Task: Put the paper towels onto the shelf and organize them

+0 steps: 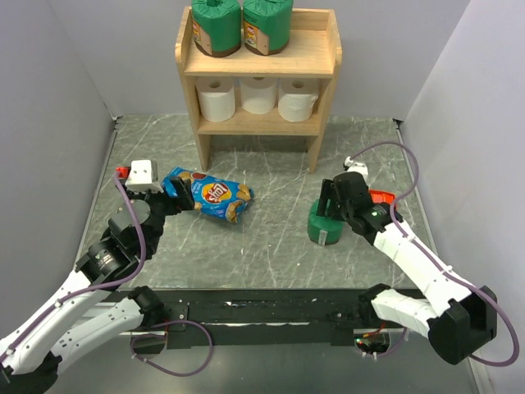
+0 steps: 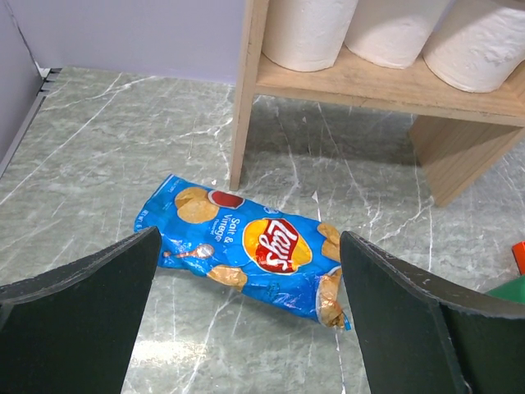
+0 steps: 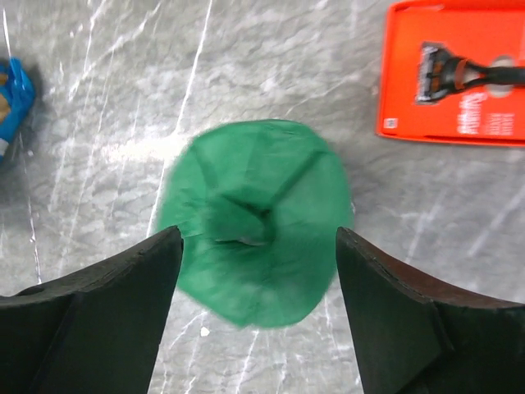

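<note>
The light-wood shelf stands at the back. Two green-wrapped rolls sit on its top board. Three white rolls sit on the lower tier; they also show in the left wrist view. A third green roll stands upright on the table at the right. My right gripper is open just above it, not touching. My left gripper is open and empty above the table at the left.
A blue chip bag lies on the table left of centre, in front of my left gripper; it also shows in the left wrist view. An orange razor package lies right of the green roll. Grey walls close in both sides.
</note>
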{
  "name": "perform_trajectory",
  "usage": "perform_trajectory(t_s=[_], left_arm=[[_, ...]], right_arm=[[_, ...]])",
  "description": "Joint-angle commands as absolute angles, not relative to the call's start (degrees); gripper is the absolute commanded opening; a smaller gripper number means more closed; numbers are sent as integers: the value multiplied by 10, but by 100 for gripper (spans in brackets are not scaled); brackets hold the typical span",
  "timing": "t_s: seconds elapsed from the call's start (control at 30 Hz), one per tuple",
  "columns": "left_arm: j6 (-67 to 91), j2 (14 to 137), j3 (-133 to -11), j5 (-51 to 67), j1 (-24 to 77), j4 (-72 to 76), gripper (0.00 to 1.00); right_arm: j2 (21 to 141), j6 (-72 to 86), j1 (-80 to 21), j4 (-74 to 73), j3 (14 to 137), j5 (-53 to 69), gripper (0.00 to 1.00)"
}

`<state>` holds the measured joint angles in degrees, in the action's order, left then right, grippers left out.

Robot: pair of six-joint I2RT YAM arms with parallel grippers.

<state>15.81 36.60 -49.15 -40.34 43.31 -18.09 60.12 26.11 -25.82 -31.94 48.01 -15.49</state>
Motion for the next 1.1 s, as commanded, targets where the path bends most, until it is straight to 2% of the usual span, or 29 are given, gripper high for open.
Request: perform_trajectory(t_s=[0.0,0.23,0.43,0.93,1.07], left_arm=[[163,365,-496,-399,434,-166,96],[161,365,-496,-391,434,-164,97],[160,372,-497,-384,434,-166,97],[160,377,-499,-385,434,-169,96],[160,374,-497,-385,434,-167,96]], right_arm=[[580,267,-252,-371,514,-206,81],[544,142,-253,-322,488,-101,78],[572,93,-269,-307,489,-47,76],[694,40,-352,-341,512,-156,76],[710,33,-364,-335,510,-167,73]])
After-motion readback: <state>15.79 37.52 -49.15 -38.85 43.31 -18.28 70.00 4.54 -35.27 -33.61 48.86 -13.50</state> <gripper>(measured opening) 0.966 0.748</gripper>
